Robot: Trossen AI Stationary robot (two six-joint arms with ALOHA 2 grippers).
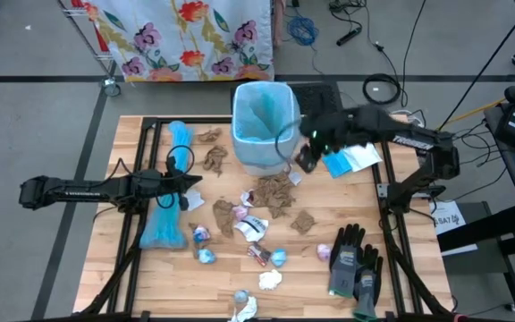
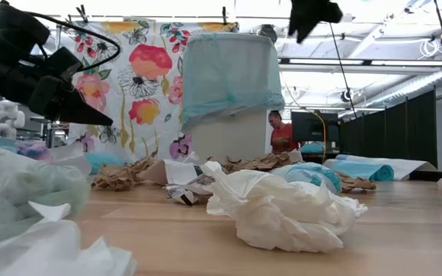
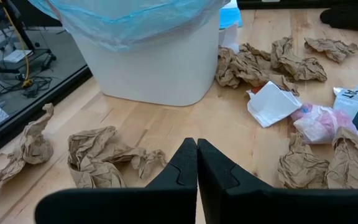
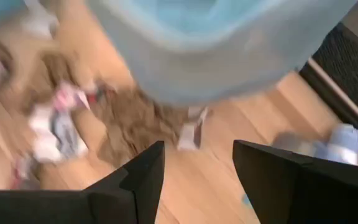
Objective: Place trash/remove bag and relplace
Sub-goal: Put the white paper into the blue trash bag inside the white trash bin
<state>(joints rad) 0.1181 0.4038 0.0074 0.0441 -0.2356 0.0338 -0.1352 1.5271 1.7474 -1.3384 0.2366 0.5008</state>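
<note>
The right gripper (image 1: 304, 159), part open and empty beside the lined bin (image 1: 263, 125), is nearer the brown paper wads (image 1: 275, 193), which are scattered toward the tabletop's middle, than the shut left gripper (image 1: 189, 182).

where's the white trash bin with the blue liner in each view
High view: white trash bin with the pale blue liner stands at top centre, on the table's far edge.
Low view: centre background, in front of the floral cloth.
Left wrist view: across the top, cropped.
Right wrist view: blurred, along the top, just beyond the open right end effector.
Shared landmark: crumpled brown paper wads beside its base.
</note>
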